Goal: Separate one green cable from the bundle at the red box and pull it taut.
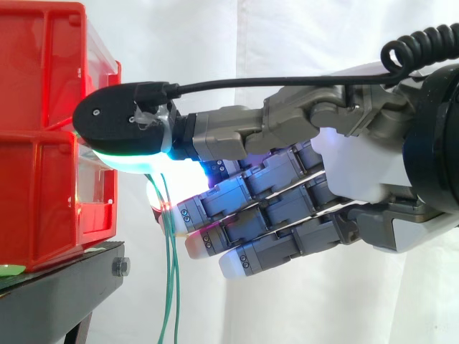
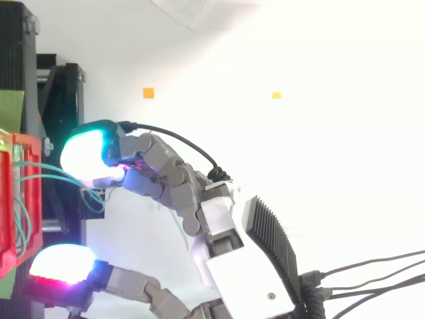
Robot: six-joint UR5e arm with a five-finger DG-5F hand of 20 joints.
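Red bins [image 1: 43, 143] stand stacked at the left on a black stand [image 1: 64, 287]. My hand [image 1: 358, 165] reaches in from the right, its fingers nearly straight and pointing at the bins. Thin green cable strands [image 2: 40, 171] run from the red box [image 2: 13, 212] to under the uppermost fingertip [image 2: 86, 154], where they seem pinched against the fingertip below it. From there two green strands [image 1: 168, 272] hang straight down in front of the stand. The thumb [image 2: 60, 266] stays apart, close to the box's near corner. More green cable [image 2: 20, 226] lies looped inside the box.
A white curtain fills the background. The black stand's frame [image 2: 63, 100] rises beside the box. Two small orange markers [image 2: 148, 92] lie on the white surface behind the hand.
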